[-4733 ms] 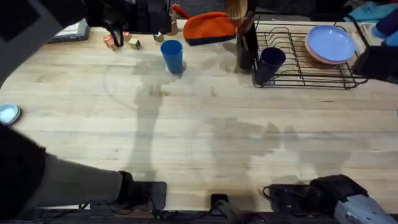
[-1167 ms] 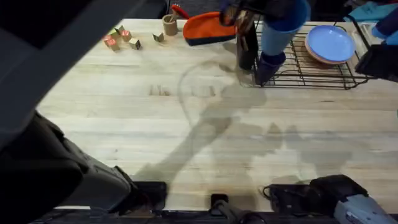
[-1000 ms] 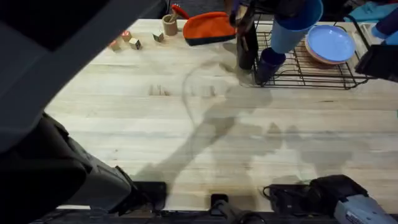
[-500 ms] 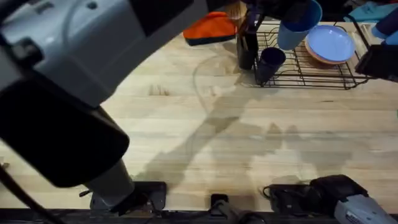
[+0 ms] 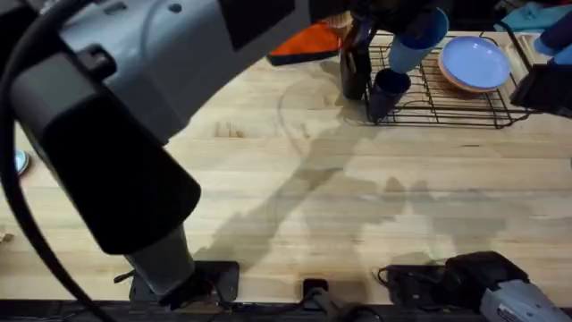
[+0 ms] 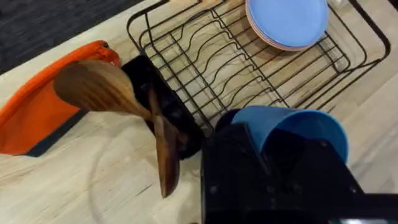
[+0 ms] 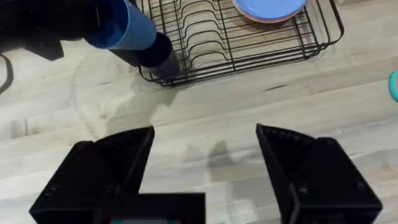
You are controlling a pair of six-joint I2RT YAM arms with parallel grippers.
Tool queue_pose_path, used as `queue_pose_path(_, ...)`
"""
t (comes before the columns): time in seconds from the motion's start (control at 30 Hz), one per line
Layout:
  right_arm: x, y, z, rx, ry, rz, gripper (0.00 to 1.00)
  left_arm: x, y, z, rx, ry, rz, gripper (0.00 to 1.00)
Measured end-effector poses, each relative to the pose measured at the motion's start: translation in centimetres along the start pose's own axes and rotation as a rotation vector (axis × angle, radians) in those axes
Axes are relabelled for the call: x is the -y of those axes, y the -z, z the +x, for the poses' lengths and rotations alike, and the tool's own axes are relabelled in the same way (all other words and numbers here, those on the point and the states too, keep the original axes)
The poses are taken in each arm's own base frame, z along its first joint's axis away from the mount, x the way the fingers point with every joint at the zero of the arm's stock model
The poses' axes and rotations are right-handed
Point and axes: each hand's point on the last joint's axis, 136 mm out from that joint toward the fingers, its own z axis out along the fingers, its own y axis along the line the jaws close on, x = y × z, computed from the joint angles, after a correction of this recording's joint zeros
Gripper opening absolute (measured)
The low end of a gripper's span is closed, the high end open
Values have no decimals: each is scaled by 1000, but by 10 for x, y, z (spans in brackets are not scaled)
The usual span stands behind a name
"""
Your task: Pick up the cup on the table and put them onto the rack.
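My left gripper (image 6: 281, 149) is shut on the bright blue cup (image 5: 418, 30), holding it tilted in the air above the left end of the black wire rack (image 5: 451, 100). The left wrist view shows that blue cup (image 6: 292, 124) close up, over the rack (image 6: 236, 56). A dark navy cup (image 5: 388, 90) stands upright at the rack's near left corner, just below the blue one. High over the table's right part, my right gripper (image 7: 205, 155) is open and holds nothing; from there the blue cup (image 7: 124, 28) and navy cup (image 7: 163, 53) are ahead.
Stacked blue plates (image 5: 474, 61) lie in the rack's right half. A black utensil holder (image 5: 355, 67) with wooden spoons (image 6: 106, 87) stands against the rack's left side, and an orange pouch (image 5: 299, 45) lies beside it. My left arm spans the table diagonally.
The left arm lifted the blue cup off the table's back left and carried it right, above the rack. In the last half second it barely shifted. The navy cup stayed put.
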Motion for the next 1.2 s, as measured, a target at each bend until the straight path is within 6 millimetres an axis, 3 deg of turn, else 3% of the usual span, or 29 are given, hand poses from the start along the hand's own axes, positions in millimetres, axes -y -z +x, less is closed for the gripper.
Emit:
queue_pose_path(0.57,0,0,0,0,0,0,994,-7,-6,1,-4,7,-14,43)
queue_pose_path(0.9,0,0,0,0,0,1,994,-12,-32,22,-66,8,-26,43)
queue_pose_path(1.2,0,0,0,1,0,3,994,-12,-33,23,-69,8,-26,42)
